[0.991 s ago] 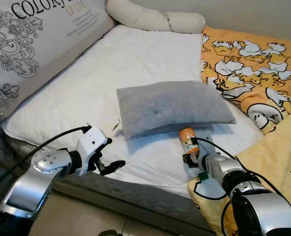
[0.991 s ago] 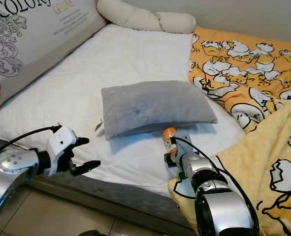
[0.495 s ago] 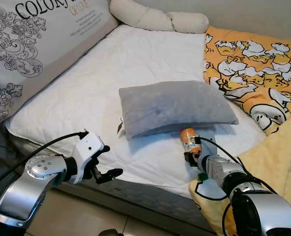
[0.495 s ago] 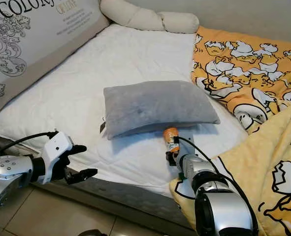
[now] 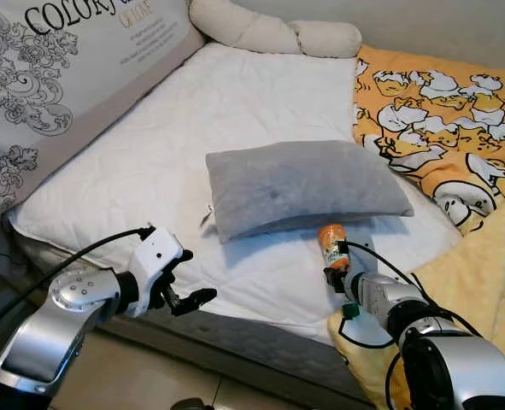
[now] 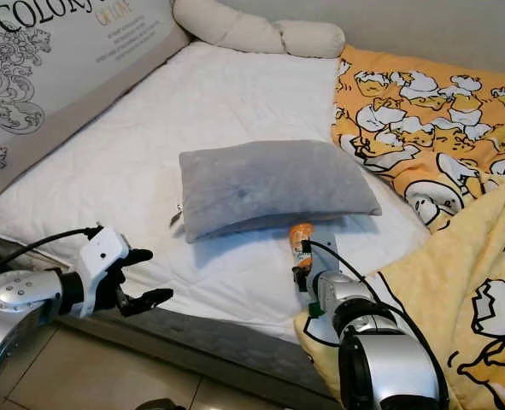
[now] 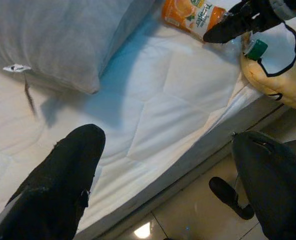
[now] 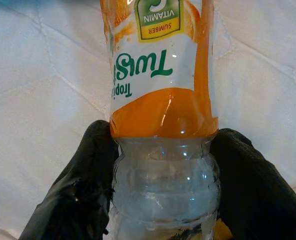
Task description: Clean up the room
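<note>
**Orange-labelled bottle gripped at the bed's near edge**

A clear plastic bottle with an orange label (image 8: 163, 100) is seen lying on the white quilted mattress (image 5: 235, 111), just in front of a grey rectangular pillow (image 5: 308, 184) and close to the mattress's near edge. The right gripper (image 8: 163, 195) is closed around the bottle's clear ribbed part, one black finger (image 8: 82, 185) being pressed against each side. The bottle's green cap (image 7: 256, 49) is seen beside a yellow blanket printed with cartoon ducks (image 5: 483, 282), which is draped over the bed's right side.

The left gripper (image 5: 184, 295) is held at the near edge of the mattress, to the left of the pillow, its two black fingers (image 7: 62, 185) spread wide apart with nothing between them. A shiny tiled floor (image 7: 198, 220) is seen below it.

A large grey-and-white cushion printed with ornaments and lettering (image 5: 55, 77) is propped along the left side of the bed, and a cream bolster (image 5: 273, 32) is laid across its far end.
</note>
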{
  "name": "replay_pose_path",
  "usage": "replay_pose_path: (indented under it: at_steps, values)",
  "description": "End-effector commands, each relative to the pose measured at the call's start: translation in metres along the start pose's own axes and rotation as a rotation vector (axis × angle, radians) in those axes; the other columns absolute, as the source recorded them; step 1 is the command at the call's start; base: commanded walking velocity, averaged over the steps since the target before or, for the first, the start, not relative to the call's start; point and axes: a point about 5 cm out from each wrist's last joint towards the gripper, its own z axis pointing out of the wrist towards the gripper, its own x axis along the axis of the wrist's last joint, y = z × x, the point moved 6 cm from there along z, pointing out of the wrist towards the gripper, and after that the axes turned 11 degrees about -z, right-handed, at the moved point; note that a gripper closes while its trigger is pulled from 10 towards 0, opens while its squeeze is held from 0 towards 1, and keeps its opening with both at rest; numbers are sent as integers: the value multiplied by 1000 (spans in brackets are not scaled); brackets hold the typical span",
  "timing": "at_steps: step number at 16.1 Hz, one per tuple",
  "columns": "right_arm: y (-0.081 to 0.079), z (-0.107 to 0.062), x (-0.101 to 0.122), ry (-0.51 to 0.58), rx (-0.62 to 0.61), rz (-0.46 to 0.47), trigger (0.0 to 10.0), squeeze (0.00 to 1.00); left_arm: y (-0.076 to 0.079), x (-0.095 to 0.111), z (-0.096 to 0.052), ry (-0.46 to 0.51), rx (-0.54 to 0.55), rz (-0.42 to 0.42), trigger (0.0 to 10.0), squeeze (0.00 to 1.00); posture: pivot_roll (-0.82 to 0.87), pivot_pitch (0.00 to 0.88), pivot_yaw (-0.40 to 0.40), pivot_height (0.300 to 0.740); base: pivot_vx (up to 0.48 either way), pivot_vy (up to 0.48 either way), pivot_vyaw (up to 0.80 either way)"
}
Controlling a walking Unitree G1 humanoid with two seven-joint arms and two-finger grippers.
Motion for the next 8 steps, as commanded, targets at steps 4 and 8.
replay_pose_path:
  at_steps: [4, 8]
  values:
    - [30, -4, 3, 67, -109, 126, 0, 0, -7, 5, 1, 90, 50, -77, 10000, 0, 58, 0, -6, 740, 0, 0, 0]
    - [46, -11, -6, 131, -170, 374, 0, 0, -5, -4, 9, 67, 74, -89, 10000, 0, -3, 0, 24, 740, 0, 0, 0]
